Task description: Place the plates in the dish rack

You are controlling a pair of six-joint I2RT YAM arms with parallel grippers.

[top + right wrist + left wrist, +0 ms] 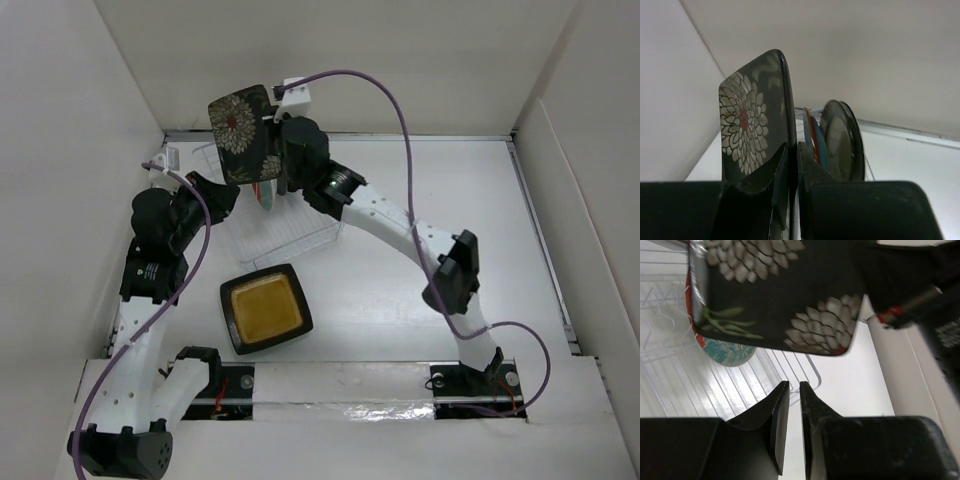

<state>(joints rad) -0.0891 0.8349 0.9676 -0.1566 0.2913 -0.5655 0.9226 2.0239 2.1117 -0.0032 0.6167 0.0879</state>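
My right gripper [272,132] is shut on the edge of the square black floral plate [240,135] and holds it upright above the back of the wire dish rack [300,232]. In the right wrist view the jaws [793,146] pinch that plate [747,125]; behind it stand a red and a teal plate [812,134] and a dark round plate [840,140]. The dark-brown amber-centred square plate [265,308] lies flat on the table in front of the rack. My left gripper [222,192] is slightly open and empty at the rack's left side [794,385], below the floral plate [780,290].
White walls close in the table at the back and left. The rack's wire floor [715,382] and a red-and-teal plate [725,352] show in the left wrist view. A purple cable [400,110] loops above the right arm.
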